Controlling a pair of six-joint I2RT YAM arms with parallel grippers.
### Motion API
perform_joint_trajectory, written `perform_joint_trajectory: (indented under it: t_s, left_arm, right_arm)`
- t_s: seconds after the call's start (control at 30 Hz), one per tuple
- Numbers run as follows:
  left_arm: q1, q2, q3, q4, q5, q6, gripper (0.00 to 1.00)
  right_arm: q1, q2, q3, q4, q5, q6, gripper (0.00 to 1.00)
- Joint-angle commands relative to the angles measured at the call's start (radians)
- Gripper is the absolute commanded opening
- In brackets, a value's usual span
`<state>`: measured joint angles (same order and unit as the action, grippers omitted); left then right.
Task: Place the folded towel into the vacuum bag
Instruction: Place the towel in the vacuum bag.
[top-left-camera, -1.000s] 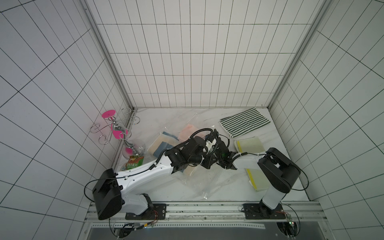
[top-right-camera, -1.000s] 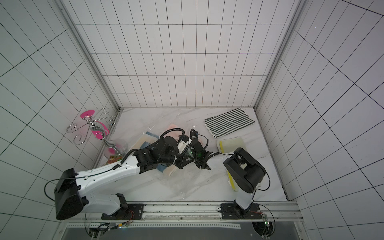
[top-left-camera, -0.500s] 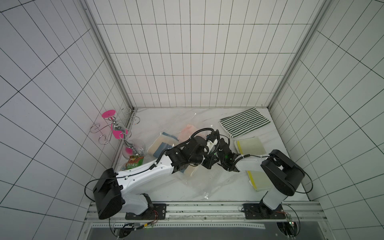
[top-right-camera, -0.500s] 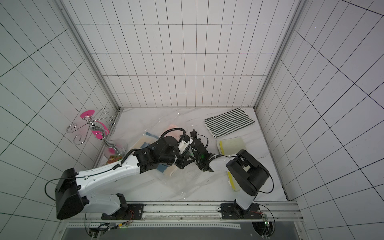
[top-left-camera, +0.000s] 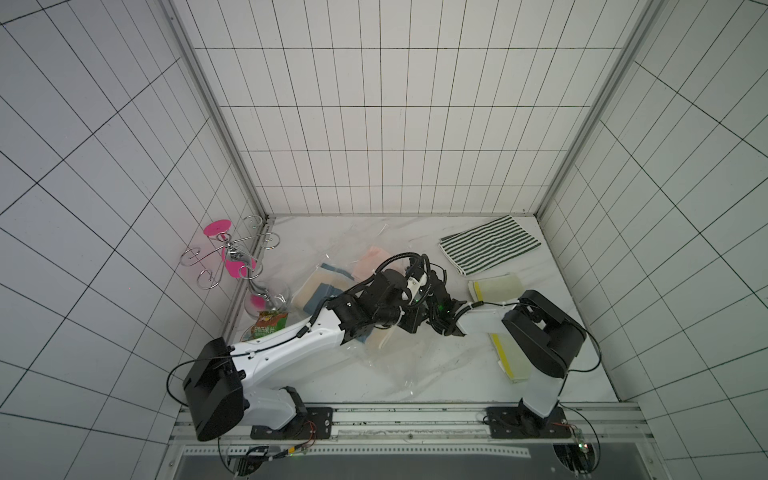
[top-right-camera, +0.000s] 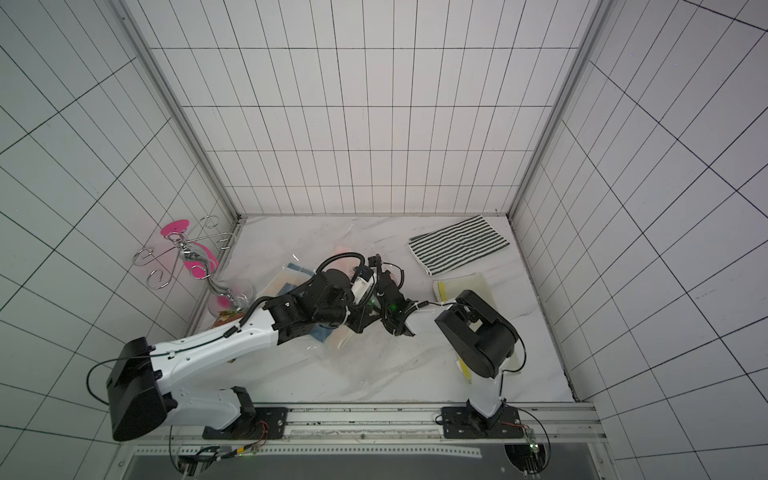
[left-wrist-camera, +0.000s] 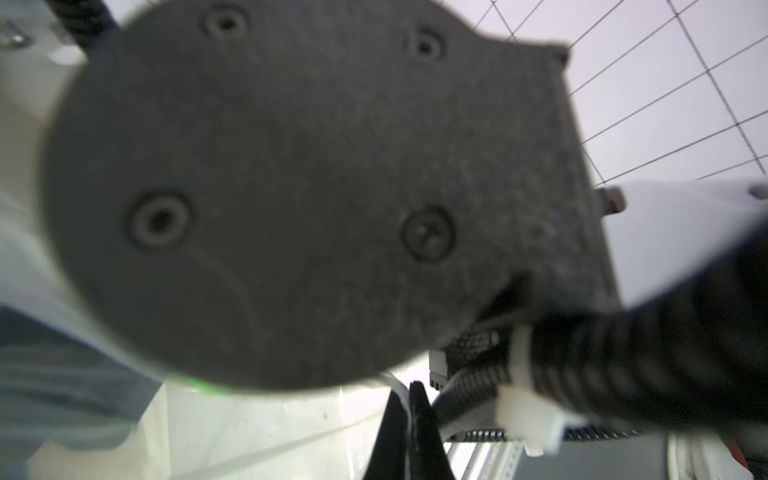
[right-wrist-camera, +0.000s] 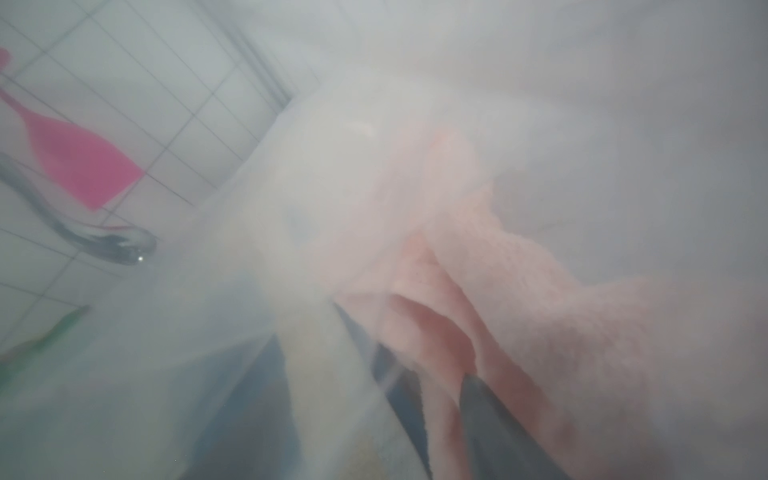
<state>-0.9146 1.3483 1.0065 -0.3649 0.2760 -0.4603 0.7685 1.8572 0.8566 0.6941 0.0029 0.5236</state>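
Judging the soft, light pink folded towel (right-wrist-camera: 540, 299) inside the slippery clear plastic vacuum bag (top-left-camera: 399, 365), I would pinch its thick fold. My left hand (left-wrist-camera: 409, 432) is pressed together; my right hand (right-wrist-camera: 482, 403) is partly spread.

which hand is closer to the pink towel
Right. The right hand has a finger beside the pink towel; the left hand is further front, pointing away toward the right arm.

A robot test cell: white tiled walls (top-left-camera: 374, 124), marble tabletop (top-left-camera: 469, 386), aluminium rail (top-left-camera: 415, 419).
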Motion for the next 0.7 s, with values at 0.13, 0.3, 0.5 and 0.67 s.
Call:
perform_joint_trajectory:
  t_s: [0.13,0.3,0.5,0.67]
  left_arm:
    - [-0.053,0.007,0.009,0.073,0.166,0.022,0.0]
    - [-0.053,0.012,0.017,0.068,0.161,0.023,0.0]
    - [-0.053,0.021,0.015,0.055,0.155,0.023,0.0]
    - [-0.055,0.023,0.011,0.06,0.154,0.013,0.0]
  right_arm:
    - [-0.014,0.154,0.137,-0.212,0.023,-0.049,0.67]
    - [-0.019,0.196,0.182,-0.265,0.03,0.0,0.45]
    - [-0.052,0.131,0.152,-0.068,-0.075,0.061,0.18]
    - [-0.078,0.101,0.16,0.064,-0.164,0.086,0.15]
